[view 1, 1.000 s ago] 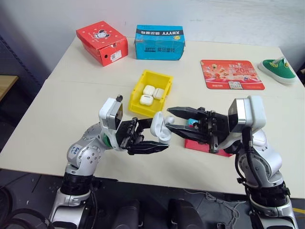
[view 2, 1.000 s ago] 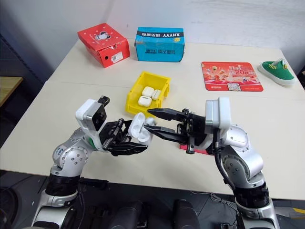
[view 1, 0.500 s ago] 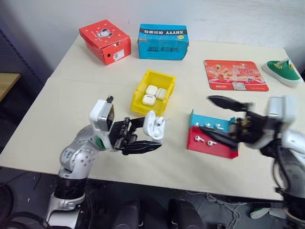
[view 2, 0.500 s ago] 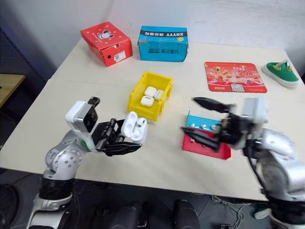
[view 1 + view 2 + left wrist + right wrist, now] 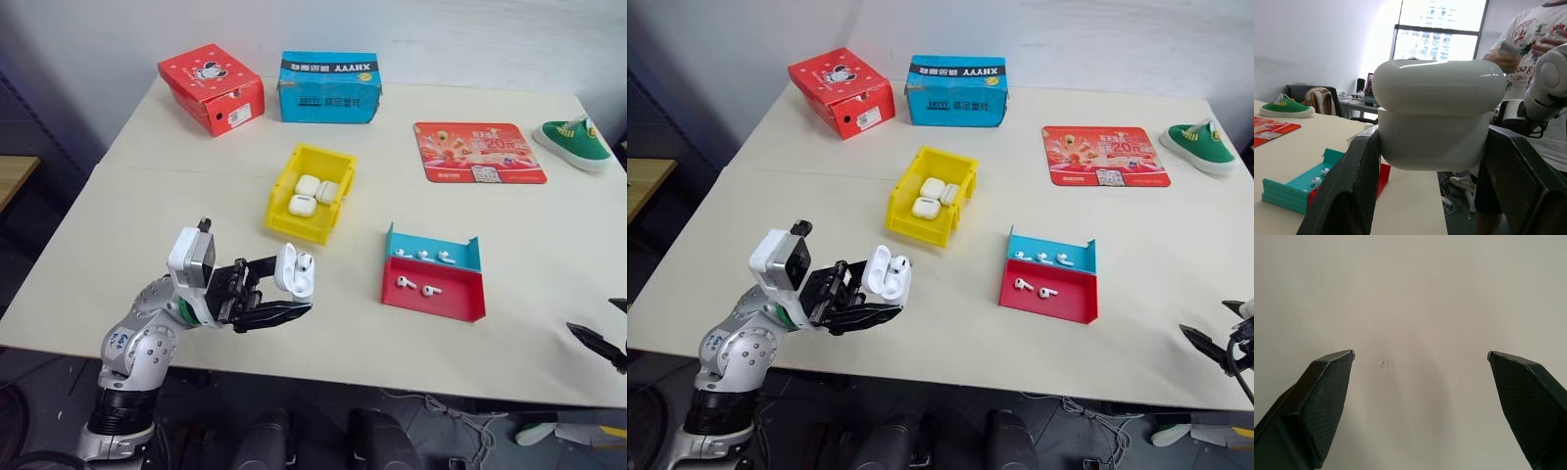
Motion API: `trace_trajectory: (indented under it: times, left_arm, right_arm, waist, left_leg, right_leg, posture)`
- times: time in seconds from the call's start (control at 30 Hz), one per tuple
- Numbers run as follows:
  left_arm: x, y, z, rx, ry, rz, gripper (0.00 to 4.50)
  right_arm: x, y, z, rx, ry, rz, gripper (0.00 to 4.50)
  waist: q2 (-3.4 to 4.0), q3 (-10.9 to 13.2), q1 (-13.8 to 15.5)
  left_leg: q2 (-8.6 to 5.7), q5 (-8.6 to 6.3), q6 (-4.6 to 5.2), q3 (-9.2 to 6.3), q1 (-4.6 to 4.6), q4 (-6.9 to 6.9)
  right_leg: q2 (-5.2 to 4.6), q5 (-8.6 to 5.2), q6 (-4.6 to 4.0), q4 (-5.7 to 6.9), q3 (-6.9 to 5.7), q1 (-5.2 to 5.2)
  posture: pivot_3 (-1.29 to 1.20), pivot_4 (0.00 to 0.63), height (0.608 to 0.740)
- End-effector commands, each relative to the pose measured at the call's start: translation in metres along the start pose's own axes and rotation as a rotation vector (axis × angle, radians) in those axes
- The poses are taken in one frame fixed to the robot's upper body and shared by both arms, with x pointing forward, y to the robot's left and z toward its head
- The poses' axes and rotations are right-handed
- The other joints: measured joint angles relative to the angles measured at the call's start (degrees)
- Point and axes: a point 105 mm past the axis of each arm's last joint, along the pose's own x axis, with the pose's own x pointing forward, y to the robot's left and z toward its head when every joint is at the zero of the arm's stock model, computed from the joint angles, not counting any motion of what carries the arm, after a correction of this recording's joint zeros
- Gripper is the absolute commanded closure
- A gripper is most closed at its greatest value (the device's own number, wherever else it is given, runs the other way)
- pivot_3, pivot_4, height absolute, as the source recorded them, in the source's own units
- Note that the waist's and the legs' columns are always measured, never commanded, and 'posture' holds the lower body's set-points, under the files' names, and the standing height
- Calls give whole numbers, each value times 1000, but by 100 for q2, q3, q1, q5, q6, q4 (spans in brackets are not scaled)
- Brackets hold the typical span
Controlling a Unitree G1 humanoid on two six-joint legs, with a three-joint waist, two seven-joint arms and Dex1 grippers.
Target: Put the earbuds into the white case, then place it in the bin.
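The white case (image 5: 295, 271) sits clamped between the black fingers of the left gripper (image 5: 277, 294), lifted above the near edge of the tabletop (image 5: 147, 206) with its hinged lid swung open and at least one earbud seated inside. In the left wrist view the case is pinched across its lower body, lid free above the fingers. At about two o'clock from it lies the red-and-blue tray (image 5: 432, 285), where five loose earbuds (image 5: 417, 287) rest: three in the blue half, two in the red. At about twelve o'clock, just beyond the case, stands the yellow bin (image 5: 310, 192), already holding three shut white cases. The right gripper (image 5: 1220, 345) hangs at the far right, over the tabletop, jaws spread wide and empty.

The step in hand looks like fetching the next earbud. Done well, the right gripper would narrow before descending on a single earbud, pinching its stem clear of its neighbours and the tray wall. The left gripper should hold the case steady with its mouth toward the tray, so the earbud drops stem-first into the vacant well.
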Motion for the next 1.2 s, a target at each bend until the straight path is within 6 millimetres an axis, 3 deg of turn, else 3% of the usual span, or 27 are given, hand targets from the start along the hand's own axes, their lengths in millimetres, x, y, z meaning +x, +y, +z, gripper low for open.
trace_trajectory:
  times: [0.03,0.2,0.23,0.37,0.5,0.63,0.8,1.2]
  left_arm:
    - [3,-7,3,33,7,-14,1728]
    - [7,-8,2,31,5,-9,1728]
    - [8,-7,2,31,4,-8,1728]
    - [10,-6,1,30,0,-6,1728]
    - [13,-4,0,30,-1,-10,1728]
    - [12,-1,2,35,0,-5,1728]
    - [10,-2,2,40,1,-1,1728]
    - [13,-7,0,45,6,9,1728]
  right_arm:
    - [16,18,61,-148,-108,174,34]
    - [50,38,119,-221,-81,305,34]
    - [56,44,129,-228,-76,338,200]
    - [83,60,151,-261,-24,409,1247]
    - [110,73,165,-296,13,450,2680]
    - [127,83,172,-339,43,483,2680]
    - [138,92,157,-429,160,538,2680]
    - [138,83,137,-472,275,546,2680]
  waist:
    - [12,5,-28]
    - [24,12,-8]
    - [21,14,1]
    - [20,14,85]
    - [20,14,64]
    - [20,14,73]
    - [20,14,108]
    - [19,14,125]
  left_leg:
    - [0,2,-3,1,4,0]
    - [10,14,-30,8,8,0]
    - [10,16,-33,4,3,0]
    - [11,15,-30,-20,-9,0]
    - [7,6,-19,-17,-24,1]
    - [4,4,-18,-28,-34,-2]
    - [-3,5,-14,-53,-63,14]
    - [-5,27,-25,-56,-55,27]
  right_leg:
    - [0,0,0,7,0,0]
    - [1,7,-12,37,4,-19]
    - [0,8,-14,38,3,-25]
    - [0,2,-27,29,-14,-29]
    - [0,2,-27,12,-16,-34]
    - [1,2,-27,7,-39,-33]
    - [2,2,-27,16,-76,-31]
    - [6,5,-19,30,-79,-23]
  posture:
    - [0,150,740]
    - [0,150,740]
    - [0,150,740]
    - [0,150,740]
    - [0,150,740]
    - [0,150,740]
    - [0,150,740]
    - [0,150,740]
